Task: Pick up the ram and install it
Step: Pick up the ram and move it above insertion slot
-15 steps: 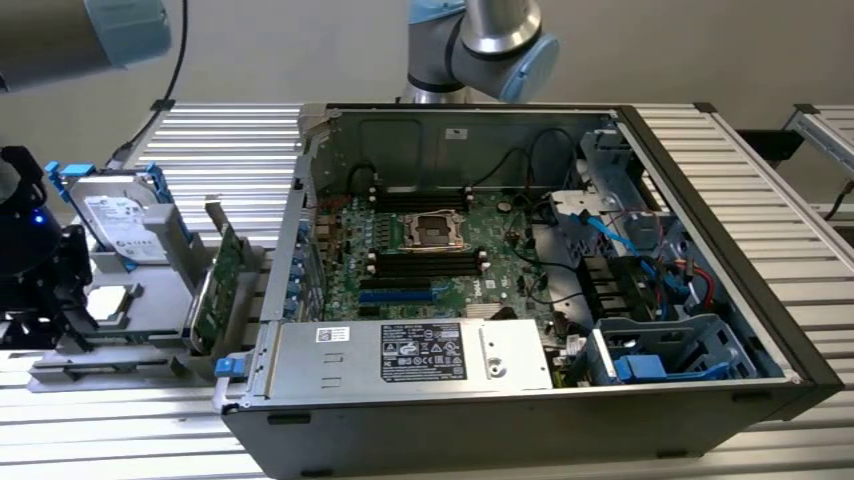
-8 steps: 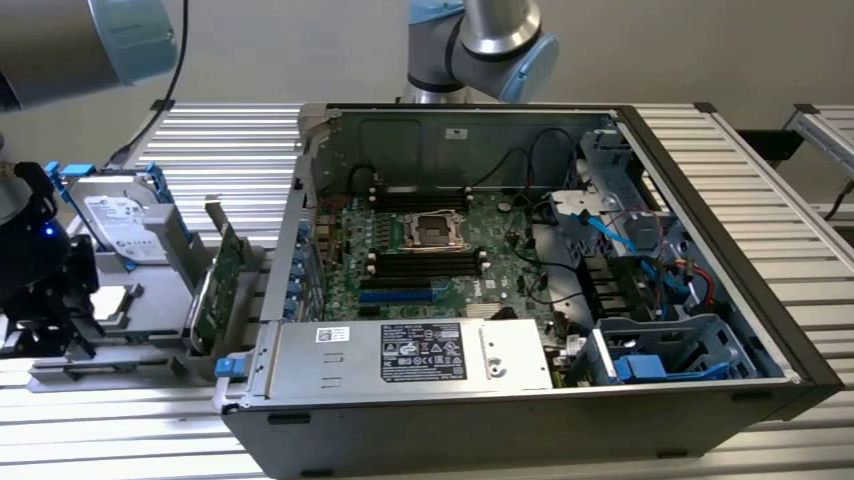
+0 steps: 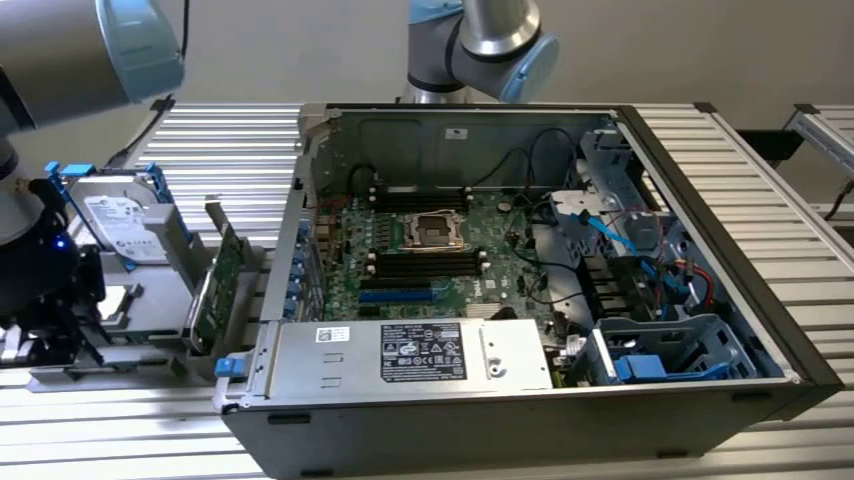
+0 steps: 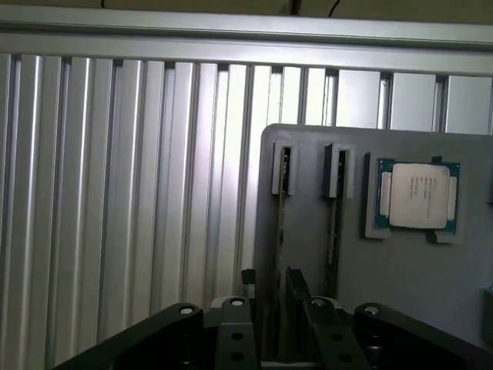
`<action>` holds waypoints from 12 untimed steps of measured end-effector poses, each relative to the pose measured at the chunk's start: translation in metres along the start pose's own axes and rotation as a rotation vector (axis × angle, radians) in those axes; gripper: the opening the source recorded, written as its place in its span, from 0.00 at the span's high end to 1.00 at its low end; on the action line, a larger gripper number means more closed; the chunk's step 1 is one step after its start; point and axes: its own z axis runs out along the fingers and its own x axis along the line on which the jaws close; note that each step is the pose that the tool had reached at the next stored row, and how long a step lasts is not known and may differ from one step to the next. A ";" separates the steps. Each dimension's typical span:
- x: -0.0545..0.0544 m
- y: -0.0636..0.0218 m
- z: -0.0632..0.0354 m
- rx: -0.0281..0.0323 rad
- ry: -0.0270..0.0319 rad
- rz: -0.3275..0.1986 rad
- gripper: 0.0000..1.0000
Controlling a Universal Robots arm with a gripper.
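Note:
Two ram sticks stand on edge in slots of a grey holder plate [image 4: 416, 293]. My gripper [image 4: 271, 279] hangs just above the plate, open, with a dark finger [image 4: 248, 277] on one side and another on the other side of the ram [image 4: 279, 231] that stands farther from the CPU. The second ram stick [image 4: 333, 231] stands free beside it. In the exterior view the gripper [image 3: 40, 335] is low at the far left, over the holder. The open computer case [image 3: 801, 330] lies in the middle, with black memory slots [image 3: 427, 262] on its motherboard.
A loose CPU [image 4: 417, 196] rests on the holder plate. On the exterior view's left, a silver hard drive [image 3: 114, 215] with blue rails and a green expansion card [image 3: 220, 290] stand between the gripper and the case. The case's power supply [image 3: 427, 352] lies along its near wall.

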 end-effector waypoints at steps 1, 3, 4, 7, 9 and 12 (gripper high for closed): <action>0.000 -0.0001 0.0018 0.0001 0.0000 -0.001 0.70; 0.000 -0.0002 0.0055 0.0001 0.0002 -0.002 0.70; 0.000 -0.0004 0.0074 0.0002 0.0002 -0.003 0.70; -0.001 -0.0007 0.0128 0.0002 0.0004 -0.005 0.70; -0.001 -0.0009 0.0164 0.0004 0.0003 -0.007 0.70; -0.001 -0.0012 0.0219 0.0004 0.0006 -0.009 0.70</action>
